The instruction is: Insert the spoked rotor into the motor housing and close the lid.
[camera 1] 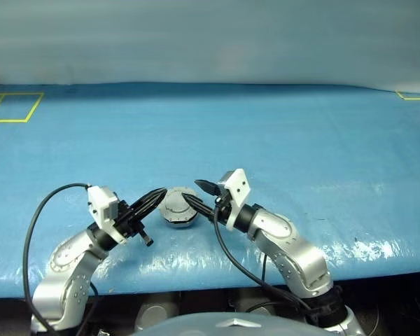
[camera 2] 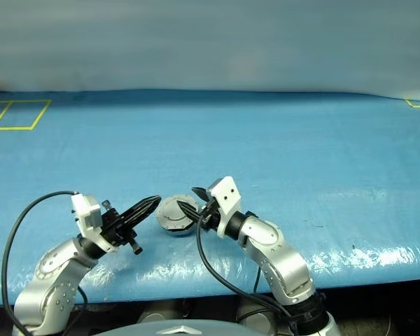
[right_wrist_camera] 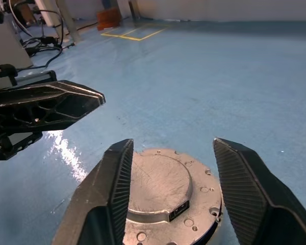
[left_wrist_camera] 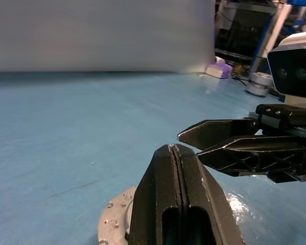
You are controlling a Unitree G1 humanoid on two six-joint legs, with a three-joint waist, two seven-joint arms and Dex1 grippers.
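Blue sheeting covers the desk (camera 1: 280, 140), and the motor housing (camera 1: 178, 207) sits near its front edge with the lid (right_wrist_camera: 160, 184) apparently down. Just left of the housing the left pincer (camera 1: 159, 195) is closed and empty; the right pincer (right_wrist_camera: 173, 189) straddles it with fingers spread. If the lid isn't fully seated, a nudge could tip it open.

The lid (right_wrist_camera: 163, 196) is light grey. The table (camera 1: 266, 140) is blue with yellow lines (camera 1: 14, 107) at upper left. Grippers are black.
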